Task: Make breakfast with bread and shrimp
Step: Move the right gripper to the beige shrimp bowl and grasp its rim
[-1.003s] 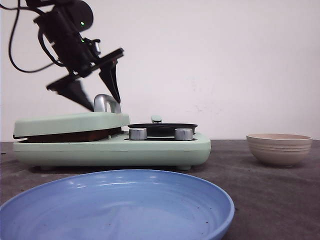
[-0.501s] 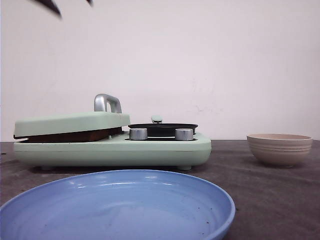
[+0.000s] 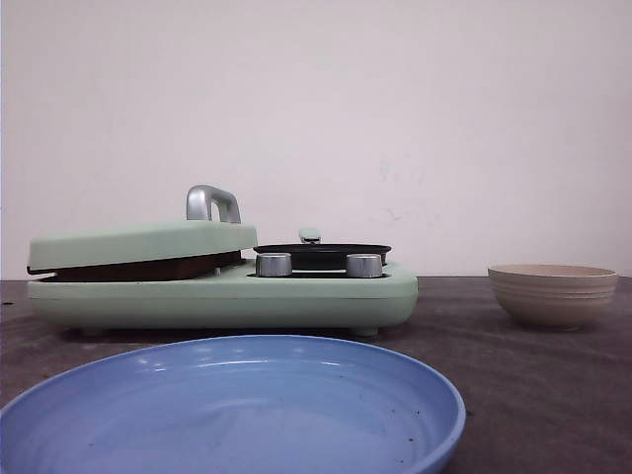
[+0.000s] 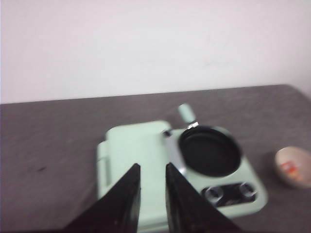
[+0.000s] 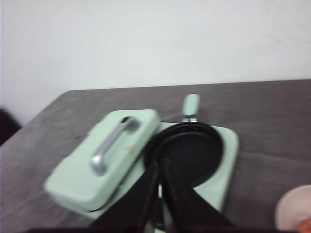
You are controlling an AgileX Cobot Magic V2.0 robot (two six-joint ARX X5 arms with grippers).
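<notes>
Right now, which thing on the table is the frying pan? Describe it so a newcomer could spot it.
Start at the mint-green cooker in the middle of the table. Its closed lid with the silver handle covers one side; on the other side, just behind the two silver knobs, sits the frying pan. It is the only round, shallow black thing, with a small green handle.

Shrimp: small orange-red and white bits inside the beige bowl on my right side of the worktop. They are blurred in my left wrist view, just an orange sliver at the frame corner in my right wrist view, and hidden by the bowl wall from the front. Bread: only a brown strip shows under the press lid, can't tell if that's it.
</notes>
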